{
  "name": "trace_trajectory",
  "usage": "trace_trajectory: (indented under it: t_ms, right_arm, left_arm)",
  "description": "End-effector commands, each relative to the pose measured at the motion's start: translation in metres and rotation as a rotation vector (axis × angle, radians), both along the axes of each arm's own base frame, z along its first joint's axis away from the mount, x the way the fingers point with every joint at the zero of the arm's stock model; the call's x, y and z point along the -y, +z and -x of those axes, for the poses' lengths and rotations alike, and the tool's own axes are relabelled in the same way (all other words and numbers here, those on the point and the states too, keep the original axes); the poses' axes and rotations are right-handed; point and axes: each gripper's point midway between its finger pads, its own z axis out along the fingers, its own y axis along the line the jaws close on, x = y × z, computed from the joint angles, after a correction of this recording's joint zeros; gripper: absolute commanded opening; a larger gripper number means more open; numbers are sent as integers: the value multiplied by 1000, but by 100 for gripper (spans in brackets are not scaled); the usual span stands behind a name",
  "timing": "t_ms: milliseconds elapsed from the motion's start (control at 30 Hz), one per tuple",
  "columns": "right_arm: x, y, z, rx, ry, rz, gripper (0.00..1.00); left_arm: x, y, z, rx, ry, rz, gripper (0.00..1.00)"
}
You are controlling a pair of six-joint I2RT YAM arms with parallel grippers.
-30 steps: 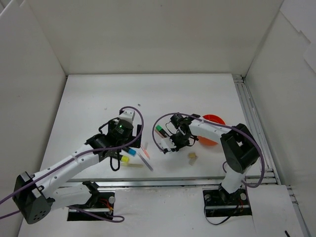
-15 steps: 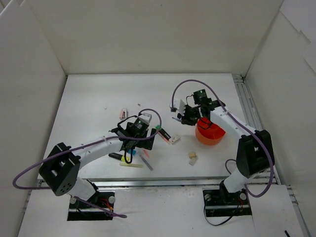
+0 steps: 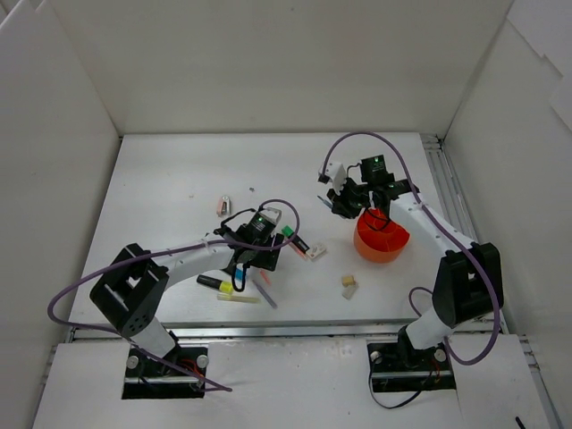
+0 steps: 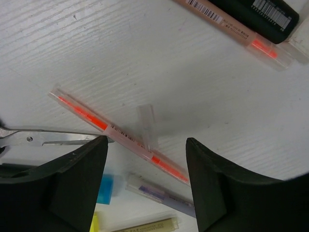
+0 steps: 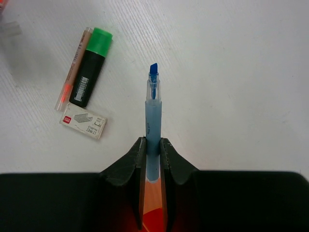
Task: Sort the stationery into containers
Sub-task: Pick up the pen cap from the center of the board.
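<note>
My right gripper (image 5: 153,145) is shut on a thin blue pen (image 5: 153,108), tip pointing away. In the top view it (image 3: 344,204) hangs just left of the round orange-red pot (image 3: 393,246), whose orange shows under the jaws (image 5: 154,215). My left gripper (image 4: 146,142) is open, low over an orange pen (image 4: 120,135) lying between its fingers; in the top view it (image 3: 255,255) is over the pen pile. A green-tipped black highlighter (image 5: 89,67), a pink pen (image 5: 72,72) and a white staple box (image 5: 83,123) lie together.
A grey pen (image 4: 161,195), a blue tip (image 4: 105,188) and a metal tool (image 4: 48,137) lie by the left jaws. A yellow-tipped highlighter (image 3: 217,284), a beige eraser (image 3: 348,284) and a pinkish clip (image 3: 222,205) lie on the table. White walls enclose it.
My right gripper has carried the blue pen up and right, from the table's middle to the pot's left side. My left gripper has moved right, over the pen pile.
</note>
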Motion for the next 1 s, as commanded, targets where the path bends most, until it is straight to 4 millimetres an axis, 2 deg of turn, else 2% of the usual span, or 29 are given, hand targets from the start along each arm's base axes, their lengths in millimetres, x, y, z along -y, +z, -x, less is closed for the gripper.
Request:
trace_trajectory:
  t_ms: [0, 100, 133, 433, 667, 700, 900, 967]
  right_arm:
    - [-1, 40, -11, 101, -28, -51, 0]
    - [0, 40, -10, 104, -34, -50, 0]
    - [1, 40, -10, 104, -34, -50, 0]
    - [3, 37, -9, 108, -33, -37, 0]
    - [4, 42, -9, 120, -37, -35, 0]
    - [3, 42, -9, 121, -34, -35, 0]
    - [3, 44, -7, 127, -27, -38, 0]
    - [3, 46, -6, 135, -22, -40, 0]
  left_arm:
    - [14, 22, -19, 53, 20, 63, 60]
    - [15, 18, -24, 47, 27, 62, 53]
    - [15, 15, -24, 39, 28, 56, 48]
    - [15, 6, -21, 2, 21, 30, 34]
    - [7, -3, -10, -38, 26, 12, 31]
    - [12, -5, -7, -57, 6, 29, 31]
    - [16, -10, -10, -62, -13, 23, 29]
    - [17, -11, -10, -69, -17, 19, 23]
